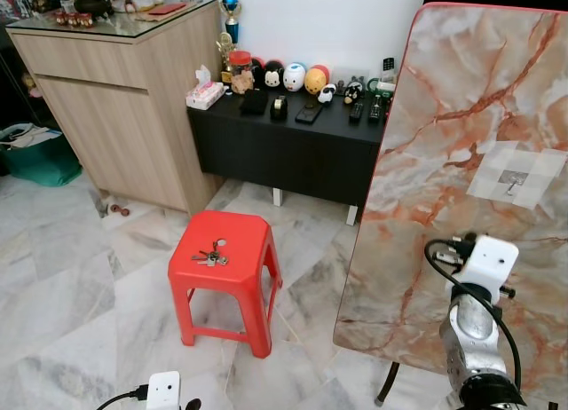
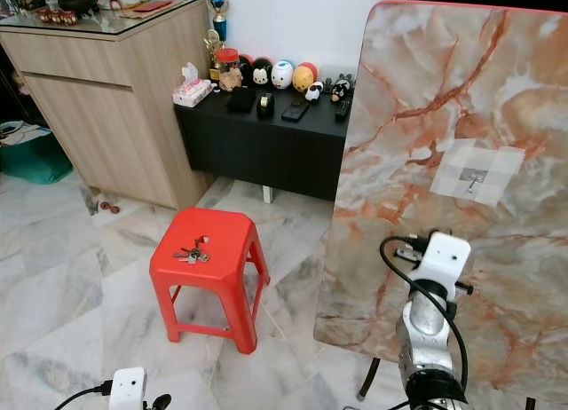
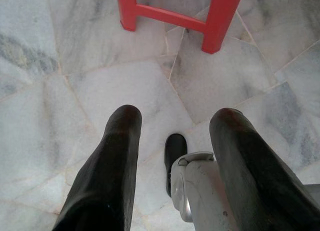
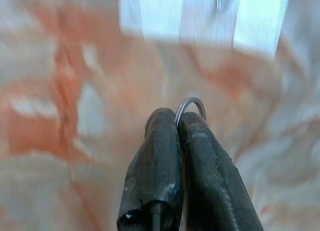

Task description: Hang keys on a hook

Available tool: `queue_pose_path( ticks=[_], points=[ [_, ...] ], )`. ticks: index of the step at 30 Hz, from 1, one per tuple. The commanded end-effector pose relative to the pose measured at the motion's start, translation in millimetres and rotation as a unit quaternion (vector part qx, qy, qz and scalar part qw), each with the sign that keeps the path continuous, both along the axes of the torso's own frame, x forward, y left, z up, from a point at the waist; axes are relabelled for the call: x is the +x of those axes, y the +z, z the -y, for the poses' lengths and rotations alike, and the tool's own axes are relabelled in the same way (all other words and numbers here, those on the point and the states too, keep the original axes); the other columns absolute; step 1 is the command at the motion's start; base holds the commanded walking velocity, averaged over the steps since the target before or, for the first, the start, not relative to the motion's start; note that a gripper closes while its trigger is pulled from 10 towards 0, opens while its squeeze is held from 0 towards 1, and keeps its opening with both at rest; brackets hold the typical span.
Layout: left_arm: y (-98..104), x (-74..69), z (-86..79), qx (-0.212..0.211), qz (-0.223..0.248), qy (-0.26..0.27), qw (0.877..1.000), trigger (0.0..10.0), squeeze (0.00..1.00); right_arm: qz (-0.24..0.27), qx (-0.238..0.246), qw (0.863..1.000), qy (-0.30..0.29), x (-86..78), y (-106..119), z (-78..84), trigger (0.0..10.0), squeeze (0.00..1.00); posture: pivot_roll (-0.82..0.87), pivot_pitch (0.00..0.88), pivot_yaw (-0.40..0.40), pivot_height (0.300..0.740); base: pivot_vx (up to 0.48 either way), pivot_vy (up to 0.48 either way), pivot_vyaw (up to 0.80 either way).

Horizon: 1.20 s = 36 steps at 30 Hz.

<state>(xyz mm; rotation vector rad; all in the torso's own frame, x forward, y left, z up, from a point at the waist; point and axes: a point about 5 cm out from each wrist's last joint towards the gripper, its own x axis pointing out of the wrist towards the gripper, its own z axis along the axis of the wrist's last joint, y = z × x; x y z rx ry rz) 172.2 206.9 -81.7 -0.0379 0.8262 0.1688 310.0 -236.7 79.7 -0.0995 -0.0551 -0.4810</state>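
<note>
Right wrist view has our right gripper (image 4: 179, 122) pinched closed on a thin metal key ring (image 4: 190, 105) that pokes up past the fingertips, facing the marble-patterned board (image 1: 461, 161). Above it sits the hook (image 4: 219, 0), fixed on a pale taped patch in the board's upper right part, and the ring is well short of it. We judge that the pickup for this ring is done; what remains is to raise the ring, slip it over the hook and let go. We cannot tell whether any keys hang below the ring, hidden behind the fingers.

A bunch of keys (image 1: 212, 254) lies near the middle of the red stool's (image 1: 232, 228) seat, well apart from the board. Our left gripper (image 3: 175, 126) hangs low over the floor tiles with fingers spread wide and empty.

No brand, label or writing is readable anywhere.
</note>
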Motion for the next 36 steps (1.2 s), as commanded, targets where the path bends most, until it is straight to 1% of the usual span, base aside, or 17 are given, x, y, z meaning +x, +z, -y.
queue_pose_path(
  ticks=[1,2,4,6,8,10,13,14,16,21,29,33,36],
  points=[
    [-0.3,-1.6,-2.9,0.003,-0.003,0.003,1.000,10.0,0.00,0.030,-0.030,0.999,-0.006,2.5,14.0,0.8,10.0,0.00,0.02,0.000,-0.035,0.740,0.000,0.000,0.00],
    [-0.3,-1.6,-2.6,0.003,-0.003,0.003,1.000,10.0,0.00,0.034,-0.044,0.998,-0.014,1.5,16.5,1.0,10.0,0.00,0.02,0.000,-0.034,0.740,0.000,0.000,0.00],
    [-0.3,-1.5,-2.3,0.002,-0.002,0.003,1.000,10.0,0.00,0.038,-0.051,0.998,-0.025,-1.0,17.3,2.4,10.0,0.00,0.02,0.000,-0.034,0.740,0.000,0.000,0.00],
    [-0.3,-1.4,-2.0,0.002,-0.002,0.002,1.000,10.0,0.00,0.037,-0.055,0.997,-0.039,-4.8,16.4,4.5,10.0,0.00,0.02,0.000,-0.036,0.740,0.000,0.000,0.00],
    [-0.4,-1.3,-1.7,0.001,-0.002,0.002,1.000,10.0,0.00,0.032,-0.046,0.997,-0.048,-9.8,11.9,5.9,10.0,0.00,0.02,0.000,-0.036,0.740,0.000,0.000,0.00],
    [-0.4,-1.3,-1.5,0.001,-0.002,0.002,1.000,10.0,0.00,0.030,-0.047,0.997,-0.048,-11.1,10.6,5.9,10.0,0.00,0.02,0.000,-0.036,0.740,0.000,0.000,0.00],
    [-0.3,-1.2,-1.6,0.001,-0.002,0.001,1.000,10.0,0.00,0.029,-0.056,0.997,-0.050,-12.8,11.1,5.0,10.0,0.00,0.02,0.000,-0.036,0.740,0.000,0.000,0.00],
    [-0.3,-1.2,-1.7,0.002,-0.002,0.001,1.000,10.0,0.00,0.032,-0.069,0.995,-0.062,-13.4,14.3,7.1,10.0,0.00,0.02,0.000,-0.034,0.740,0.000,0.000,0.00],
    [-0.3,-1.1,-1.7,0.002,-0.002,0.000,1.000,10.0,0.00,0.033,-0.074,0.995,-0.065,-13.5,15.5,7.8,10.0,0.00,0.02,0.000,-0.034,0.740,0.000,0.000,0.00],
    [-0.2,-0.7,-1.4,0.002,-0.002,-0.002,1.000,10.0,0.00,0.035,-0.116,0.990,-0.071,-9.9,24.6,11.2,10.0,0.00,0.02,0.000,-0.034,0.740,0.000,0.000,0.00],
    [0.4,0.6,-0.7,0.003,0.000,-0.004,1.000,10.0,0.00,0.034,-0.126,0.988,-0.078,-8.9,28.1,11.9,10.0,0.00,0.02,0.000,-0.035,0.740,0.000,0.000,0.00],
    [0.5,0.9,-0.4,0.005,0.000,-0.006,1.000,10.0,0.00,0.035,-0.119,0.991,-0.059,-6.4,28.3,8.0,10.0,0.00,0.02,0.000,-0.036,0.740,0.000,0.000,0.00],
    [0.5,1.1,-0.1,0.005,0.000,-0.006,1.000,10.0,0.00,0.032,-0.139,0.988,-0.054,-4.8,30.4,6.4,10.0,0.00,0.02,0.000,-0.037,0.740,0.000,0.000,0.00]
  ],
)
